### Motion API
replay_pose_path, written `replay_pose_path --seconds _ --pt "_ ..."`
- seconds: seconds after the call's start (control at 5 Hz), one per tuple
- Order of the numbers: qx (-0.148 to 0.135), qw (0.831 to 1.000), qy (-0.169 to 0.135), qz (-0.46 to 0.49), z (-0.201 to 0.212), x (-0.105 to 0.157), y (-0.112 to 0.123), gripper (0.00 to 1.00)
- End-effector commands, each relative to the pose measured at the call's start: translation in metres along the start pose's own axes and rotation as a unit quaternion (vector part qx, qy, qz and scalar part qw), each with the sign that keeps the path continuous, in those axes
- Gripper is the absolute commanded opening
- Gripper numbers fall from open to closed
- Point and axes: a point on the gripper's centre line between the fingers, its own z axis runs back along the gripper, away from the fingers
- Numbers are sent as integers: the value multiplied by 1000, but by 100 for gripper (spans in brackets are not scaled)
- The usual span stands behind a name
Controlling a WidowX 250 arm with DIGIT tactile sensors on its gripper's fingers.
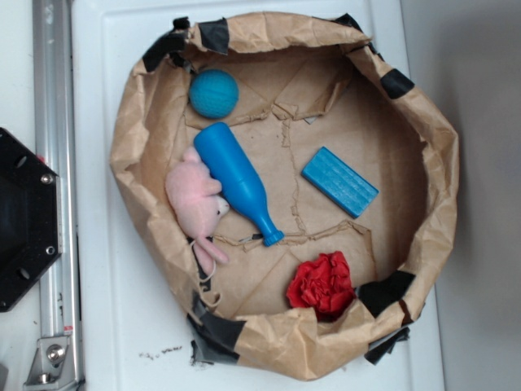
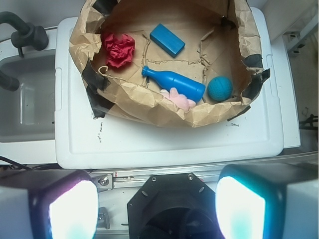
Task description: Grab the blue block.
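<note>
The blue block [image 1: 340, 181] is a flat light-blue brick lying on the paper floor of the crumpled brown paper bowl [image 1: 423, 122], right of centre. In the wrist view the blue block [image 2: 167, 39] shows at the far side of the bowl. My gripper [image 2: 157, 209] is out of the exterior view. It hovers high above the robot's black base, well short of the bowl. Its two fingers [image 2: 72, 209] stand wide apart with nothing between them.
Inside the bowl lie a glossy blue pin-shaped bottle [image 1: 238, 181], a teal textured ball [image 1: 214, 93], a pink plush toy [image 1: 195, 204] and a red crumpled cloth [image 1: 323, 285]. The bowl sits on a white lid [image 2: 164, 144]. A metal rail [image 1: 57, 187] and black base [image 1: 24, 220] lie left.
</note>
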Motion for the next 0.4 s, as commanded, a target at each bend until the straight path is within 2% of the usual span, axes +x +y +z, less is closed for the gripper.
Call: replay_pose_path --seconds 0.0,0.2 --pt "0 1000 0 0 0 0 0 100" --pt "95 992 -87 -6 -27 47 7 100"
